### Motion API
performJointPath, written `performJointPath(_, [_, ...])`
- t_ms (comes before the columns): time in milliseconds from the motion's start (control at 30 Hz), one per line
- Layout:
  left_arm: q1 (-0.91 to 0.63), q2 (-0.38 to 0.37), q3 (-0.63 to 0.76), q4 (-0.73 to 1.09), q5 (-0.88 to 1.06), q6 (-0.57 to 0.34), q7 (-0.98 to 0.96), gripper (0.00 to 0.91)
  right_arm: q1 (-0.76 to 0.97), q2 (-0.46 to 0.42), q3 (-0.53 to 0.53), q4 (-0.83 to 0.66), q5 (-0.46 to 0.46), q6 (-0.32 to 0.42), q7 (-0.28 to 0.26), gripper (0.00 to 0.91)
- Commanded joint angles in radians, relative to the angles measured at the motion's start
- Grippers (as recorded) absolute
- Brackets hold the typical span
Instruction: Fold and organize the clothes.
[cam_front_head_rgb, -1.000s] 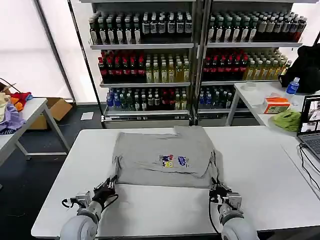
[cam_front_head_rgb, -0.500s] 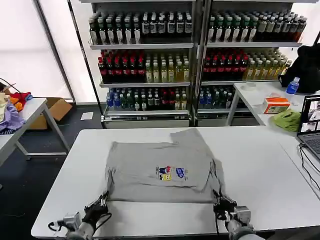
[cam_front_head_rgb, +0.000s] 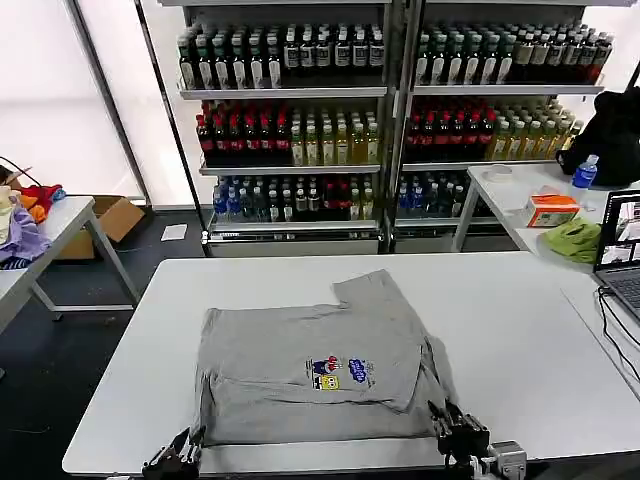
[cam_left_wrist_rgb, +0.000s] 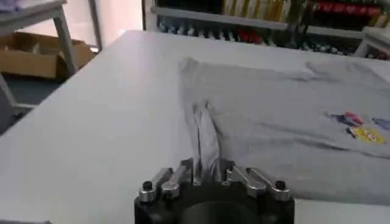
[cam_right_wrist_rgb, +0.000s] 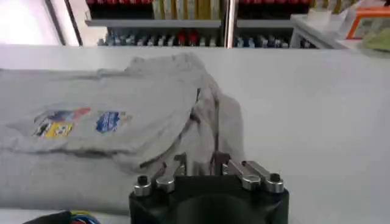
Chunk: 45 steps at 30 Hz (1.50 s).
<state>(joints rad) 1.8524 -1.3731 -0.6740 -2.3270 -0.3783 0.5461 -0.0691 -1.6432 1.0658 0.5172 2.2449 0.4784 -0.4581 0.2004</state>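
White table (cam_front_head_rgb: 520, 340) bearing a folded light-grey shirt (cam_front_head_rgb: 300, 350) at its near centre, chest print up, one sleeve lying toward the far side. Left gripper (cam_front_head_rgb: 186, 452) pinches the shirt's near-left hem between closed fingers; right gripper (cam_front_head_rgb: 452, 432) likewise clamps the near-right corner. Both arms are cut off at the near edge.

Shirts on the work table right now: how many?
1: the grey shirt lies on the white table, near corners pinched by the left gripper and right gripper. Folded layers might hide another.
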Motion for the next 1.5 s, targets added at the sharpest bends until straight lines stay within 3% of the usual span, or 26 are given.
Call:
performJointPath(33, [-0.006,0.051,-0.083,-0.105,-0.031,0.031,0.014,0.907,0.052,-0.004,0.068,0.032,0.006,0.017,-0.047,0.907])
performJointPath(200, [-0.160,0.172,-0.150,-0.004,-0.132,0.028,0.094,0.907,0.264,-0.030,0.076,-0.089,-0.007,0.021,-0.154,0.907])
performJointPath(267, [-0.241,0.247,-0.130,0.075,-0.152,0.030,0.152,0.907,0.453,-0.056,0.040,-0.262,0.008,0.018,-0.304,0.907])
performJointPath(300, [-0.259,0.264,-0.118,0.117,-0.152,0.030,0.163,0.907,0.487,-0.060,0.025,-0.295,0.003,0.022,-0.340,0.907])
performJointPath(333, [-0.305,0.307,-0.102,0.151,-0.152,0.030,0.193,0.907,0.575,-0.063,-0.015,-0.422,-0.003,0.027,-0.409,0.907])
performJointPath(433, [-0.411,0.377,-0.051,0.305,-0.166,0.030,0.273,0.907,0.809,-0.038,-0.098,-0.623,-0.031,0.007,-0.532,0.907])
performJointPath(567, [-0.585,0.435,0.017,0.448,-0.167,0.030,0.344,0.907,0.986,-0.005,-0.210,-0.841,-0.050,-0.023,-0.642,0.907])
performJointPath(833, [-0.827,0.491,0.154,0.696,-0.196,0.003,0.399,0.907,1.214,0.069,-0.328,-1.135,-0.093,-0.020,-0.671,0.907])
performJointPath(1000, [-0.948,0.490,0.240,0.816,-0.196,-0.009,0.393,0.907,1.255,0.112,-0.356,-1.245,-0.116,-0.042,-0.651,0.907])
performJointPath(1500, [-1.039,0.410,0.312,0.971,-0.153,-0.037,0.395,0.907,1.242,0.181,-0.381,-1.284,-0.136,-0.077,-0.599,0.907])
